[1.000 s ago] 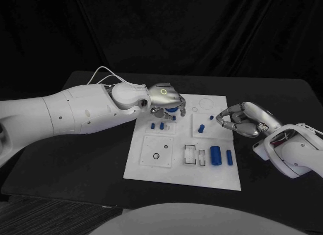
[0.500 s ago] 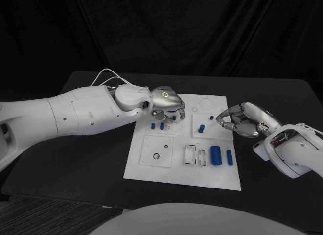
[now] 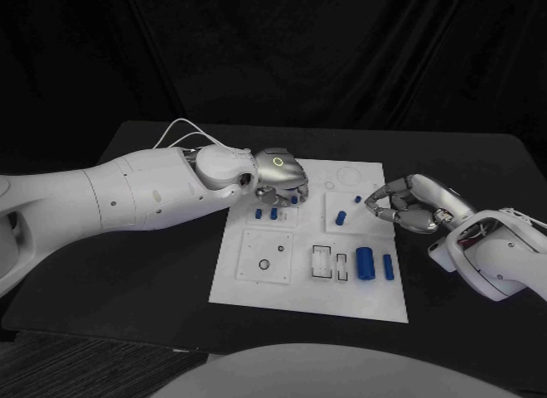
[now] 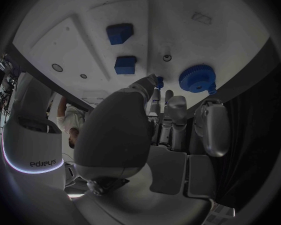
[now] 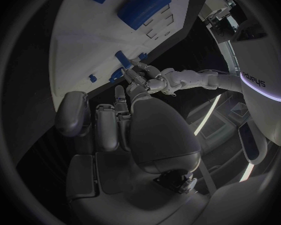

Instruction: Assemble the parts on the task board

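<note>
Several blue parts (image 3: pixel 365 264) on the white task board (image 3: pixel 273 286), mid-surface (image 3: pixel 154 265) — left hand (image 3: pixel 281 172) over its far-left corner, fingers curled, hold unclear; right hand (image 3: pixel 412 202) beside its right edge — fingers curled, grasp likewise unclear.

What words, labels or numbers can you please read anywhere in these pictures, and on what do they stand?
"sharpa", seen mirrored, on the white arm casing in the left wrist view.
"sharpa", seen sideways, on the white arm casing in the right wrist view.
The task board carries no readable text; its small marks are too small to tell.
No lettering shows on the left hand or the right hand.
</note>
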`<act>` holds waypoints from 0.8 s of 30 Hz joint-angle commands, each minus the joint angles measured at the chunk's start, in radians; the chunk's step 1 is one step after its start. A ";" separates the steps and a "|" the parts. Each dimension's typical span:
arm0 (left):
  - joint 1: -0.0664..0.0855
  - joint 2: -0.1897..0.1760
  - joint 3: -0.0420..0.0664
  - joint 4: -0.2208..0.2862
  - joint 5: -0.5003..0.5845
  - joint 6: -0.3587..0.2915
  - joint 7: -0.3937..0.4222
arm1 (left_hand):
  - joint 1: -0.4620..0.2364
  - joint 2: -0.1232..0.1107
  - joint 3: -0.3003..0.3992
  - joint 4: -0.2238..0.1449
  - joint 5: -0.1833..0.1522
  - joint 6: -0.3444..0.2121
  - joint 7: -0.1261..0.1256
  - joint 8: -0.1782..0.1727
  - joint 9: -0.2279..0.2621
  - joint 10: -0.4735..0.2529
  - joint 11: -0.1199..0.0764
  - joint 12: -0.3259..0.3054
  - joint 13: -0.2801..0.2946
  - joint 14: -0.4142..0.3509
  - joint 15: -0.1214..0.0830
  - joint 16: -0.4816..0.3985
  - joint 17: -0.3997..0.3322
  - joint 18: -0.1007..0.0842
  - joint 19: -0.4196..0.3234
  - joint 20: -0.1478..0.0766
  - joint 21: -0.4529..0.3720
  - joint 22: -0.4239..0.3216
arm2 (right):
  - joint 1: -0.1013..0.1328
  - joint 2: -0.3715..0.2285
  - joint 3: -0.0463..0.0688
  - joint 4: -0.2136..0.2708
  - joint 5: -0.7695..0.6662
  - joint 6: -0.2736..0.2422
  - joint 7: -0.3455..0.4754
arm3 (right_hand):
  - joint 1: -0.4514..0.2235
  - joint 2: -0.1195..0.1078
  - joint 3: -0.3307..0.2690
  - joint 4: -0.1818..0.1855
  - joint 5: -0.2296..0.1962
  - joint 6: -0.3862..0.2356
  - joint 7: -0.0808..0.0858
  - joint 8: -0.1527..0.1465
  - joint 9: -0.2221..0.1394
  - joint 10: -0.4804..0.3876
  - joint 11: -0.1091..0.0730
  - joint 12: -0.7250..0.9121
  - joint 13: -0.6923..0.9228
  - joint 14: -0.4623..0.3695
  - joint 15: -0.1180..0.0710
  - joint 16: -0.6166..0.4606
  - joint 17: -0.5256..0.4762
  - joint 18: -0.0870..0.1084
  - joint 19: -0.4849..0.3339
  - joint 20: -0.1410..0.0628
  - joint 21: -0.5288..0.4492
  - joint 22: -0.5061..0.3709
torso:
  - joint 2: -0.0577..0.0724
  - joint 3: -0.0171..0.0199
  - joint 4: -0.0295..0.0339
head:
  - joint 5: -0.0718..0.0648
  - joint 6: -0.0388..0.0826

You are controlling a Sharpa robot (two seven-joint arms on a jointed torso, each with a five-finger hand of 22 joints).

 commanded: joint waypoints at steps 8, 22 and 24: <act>-0.006 0.011 0.001 -0.016 -0.003 0.016 -0.012 | -0.002 -0.006 0.072 -0.039 0.051 0.022 -0.001 0.006 -0.017 0.023 -0.007 -0.044 -0.031 -0.011 -0.009 0.028 -0.028 -0.013 -0.003 -0.003 -0.007 0.203 | -0.003 0.001 0.000 -0.003 -0.006 0.023 -0.024 | 0.005 -0.011 0.033 -0.005 0.019 -0.001 -0.007 0.017 0.016 0.058 -0.010 -0.052 0.140 0.060 -0.003 -0.017 0.044 -0.007 -0.005 -0.004 -0.024 0.153 | 0.001 -0.0003 0.0005 | -0.001 0.000; -0.007 0.014 0.001 -0.020 -0.003 0.012 -0.022 | -0.036 0.006 0.112 -0.060 0.023 0.089 0.015 0.039 -0.001 0.071 -0.009 -0.060 -0.047 -0.020 -0.009 0.029 -0.058 -0.013 -0.005 -0.004 -0.012 0.202 | -0.004 0.002 0.000 -0.004 -0.006 0.026 -0.028 | 0.008 -0.010 0.036 -0.005 0.021 -0.001 -0.007 0.017 0.016 0.058 -0.010 -0.052 0.140 0.059 -0.003 -0.019 0.042 -0.007 -0.007 -0.004 -0.029 0.151 | 0.000 0.0003 0.0003 | 0.002 0.000; -0.007 0.014 0.001 -0.019 -0.003 0.012 -0.022 | -0.048 0.010 0.112 -0.061 0.009 0.104 0.015 0.047 0.006 0.085 -0.011 -0.062 -0.050 -0.022 -0.011 0.029 -0.067 -0.012 -0.006 -0.004 -0.014 0.201 | -0.004 0.002 0.000 -0.004 -0.006 0.027 -0.029 | 0.008 -0.010 0.036 -0.005 0.021 -0.001 -0.007 0.017 0.016 0.058 -0.010 -0.052 0.140 0.059 -0.003 -0.019 0.042 -0.007 -0.007 -0.004 -0.029 0.151 | 0.000 0.0001 0.0002 | 0.002 0.000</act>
